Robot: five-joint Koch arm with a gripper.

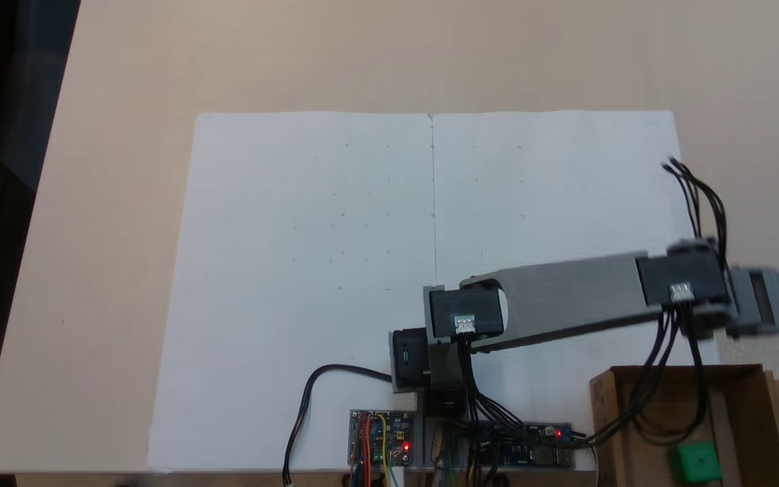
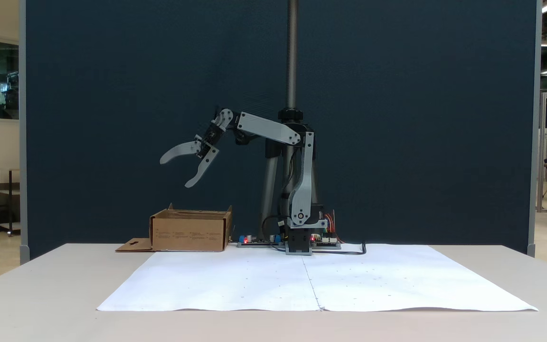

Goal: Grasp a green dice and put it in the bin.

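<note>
I see the green dice [image 1: 697, 461] lying on the floor of the bin [image 1: 609, 406], near the wall with the flap, so I judge the drop done. My gripper [image 2: 174, 172] hangs above the bin with its jaws partly open and nothing between them. The dice looks to me like a small rigid cube, light, with flat smooth faces; if I had to lift it again I would pinch two opposite faces squarely, since a corner grip could let it slip. The white paper sheet [image 1: 308, 270] covers the pale table [image 1: 126, 81]. A dark blue partition [image 2: 420, 118] stands behind the arm.
</note>
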